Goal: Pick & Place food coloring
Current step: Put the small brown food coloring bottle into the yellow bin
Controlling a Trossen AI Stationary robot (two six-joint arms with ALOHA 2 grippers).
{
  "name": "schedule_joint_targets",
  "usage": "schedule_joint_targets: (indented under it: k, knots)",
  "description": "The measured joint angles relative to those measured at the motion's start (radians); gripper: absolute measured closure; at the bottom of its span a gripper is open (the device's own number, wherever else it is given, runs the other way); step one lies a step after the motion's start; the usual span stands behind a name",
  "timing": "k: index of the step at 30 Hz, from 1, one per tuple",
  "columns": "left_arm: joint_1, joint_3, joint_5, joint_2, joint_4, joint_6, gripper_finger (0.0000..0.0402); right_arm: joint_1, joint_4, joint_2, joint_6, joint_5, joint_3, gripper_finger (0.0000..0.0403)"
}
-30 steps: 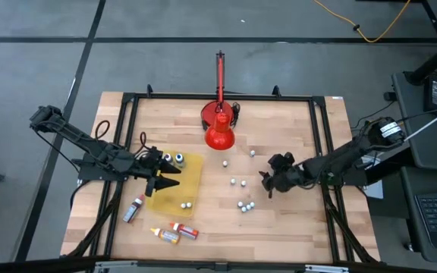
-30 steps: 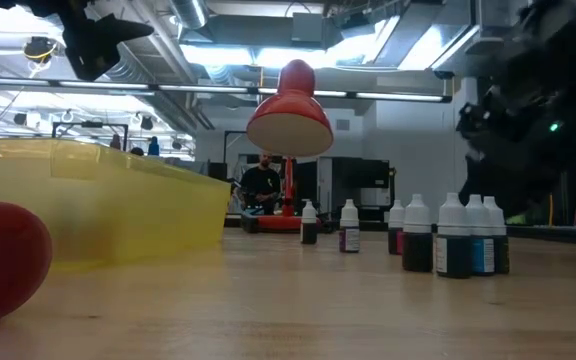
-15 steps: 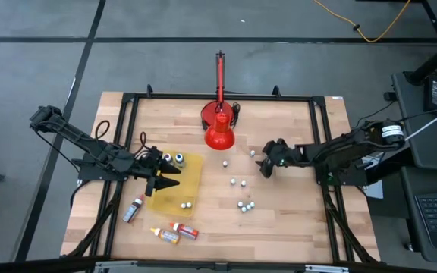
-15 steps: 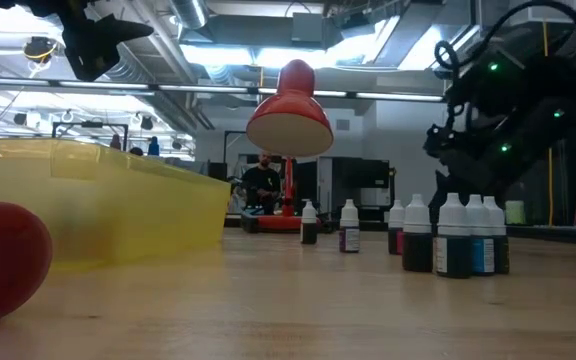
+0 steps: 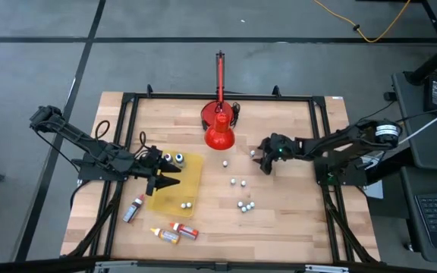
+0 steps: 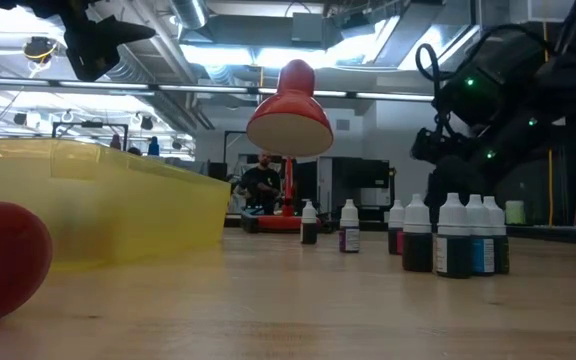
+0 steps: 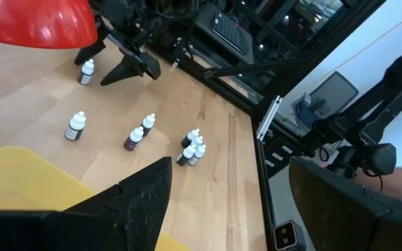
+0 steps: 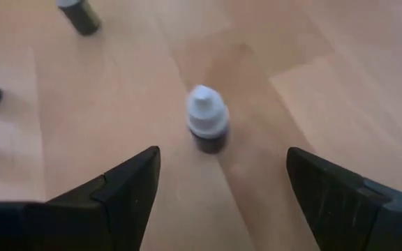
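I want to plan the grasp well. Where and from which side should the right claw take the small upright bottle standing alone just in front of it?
Probably the dark body of the bottle, below its pale cap: the cap narrows upward and could slip. The bottle stands upright and alone on the table, so the open right claw can come from above, one finger on each side.
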Motion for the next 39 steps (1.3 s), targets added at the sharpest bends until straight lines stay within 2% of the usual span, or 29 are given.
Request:
schedule_joint_targets:
  k: [10, 26, 31, 39]
  knots:
    - [0.0, 0.0, -0.001, 0.0, -0.007, 0.0, 0.0125, -0.001, 0.216, 0.169, -0.019, -0.004, 0.002, 0.0092]
    - [0.0, 0.0, -0.003, 0.0, -0.034, 0.0, 0.0125, 0.058, 0.252, 0.176, 0.068, 0.047, -0.044, 0.0094]
    - [0.0, 0.0, -0.004, 0.0, -0.033, 0.0, 0.0125, 0.058, 0.257, 0.178, 0.068, 0.058, -0.046, 0.0118]
    - [0.0, 0.0, -0.004, 0.0, -0.032, 0.0, 0.0125, 0.058, 0.257, 0.179, 0.073, 0.073, -0.048, 0.0185]
